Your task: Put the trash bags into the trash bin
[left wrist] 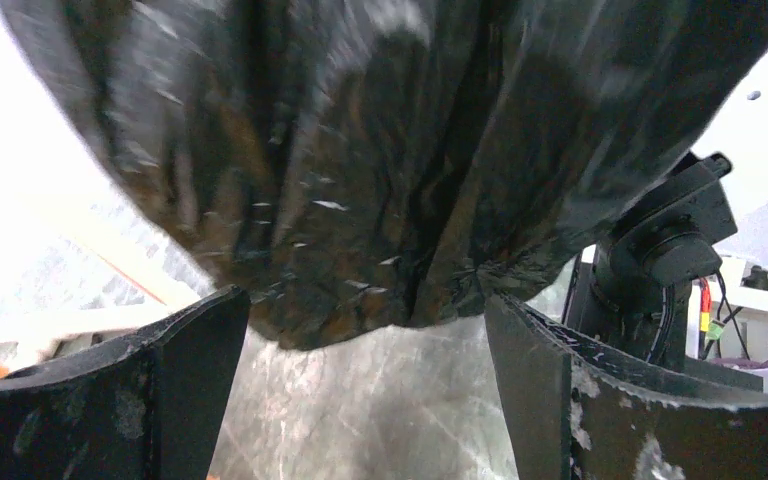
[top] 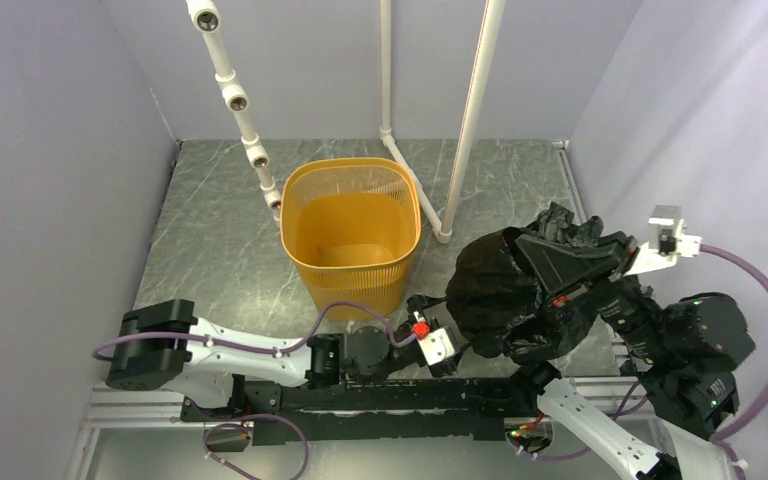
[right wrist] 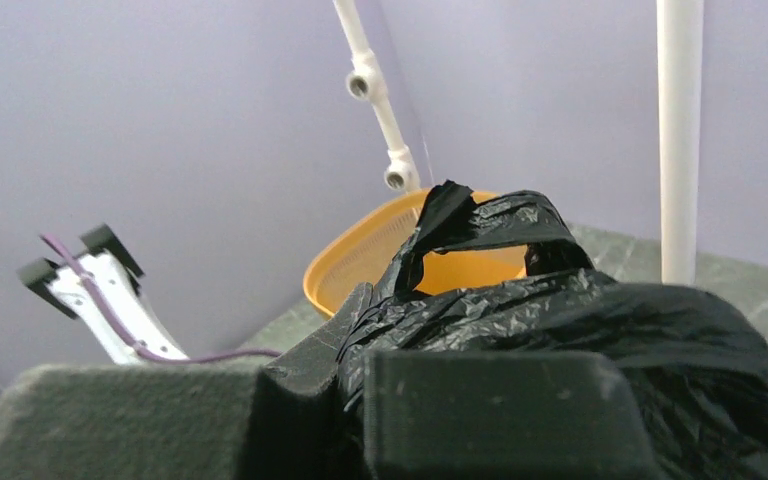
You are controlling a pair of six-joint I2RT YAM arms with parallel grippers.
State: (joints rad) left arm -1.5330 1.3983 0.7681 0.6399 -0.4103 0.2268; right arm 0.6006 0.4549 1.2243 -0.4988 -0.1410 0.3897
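While the bag [top: 520,290] hangs bunched and crinkled off the table [top: 220,250], it sits near the right edge, right of the bin [top: 355,285] and not over its rim.

Bin: upright, mid-table toward the far edge. Nothing visible inside.

Right gripper [right wrist: 360,370]: jaws pressed together on a fold of the bag's upper part, and it carries the whole load. A loose loop of plastic sticks up past the fingers toward the bin.

Left gripper [left wrist: 362,300]: jaws wide apart, gripping nothing. The bag's lower end dangles just above and between them; whether it touches, I cannot tell.

Step in hand, as I judge it: close the left gripper on the bag's lower end while the right holds it up. The rim is not yet crossed.

To get the bag into the bin well:
- Raise the bag until its dangling bottom clears the near right rim before swinging left. A snag could shove or tip the bin.
- Hold the right pinch firm until the bulk is below the rim.
- The left gripper should gather the lower end.
- Mind the white pipes [top: 460,130] beyond the bin.
- Release centred over the opening, since thin plastic likes to drape on an edge.
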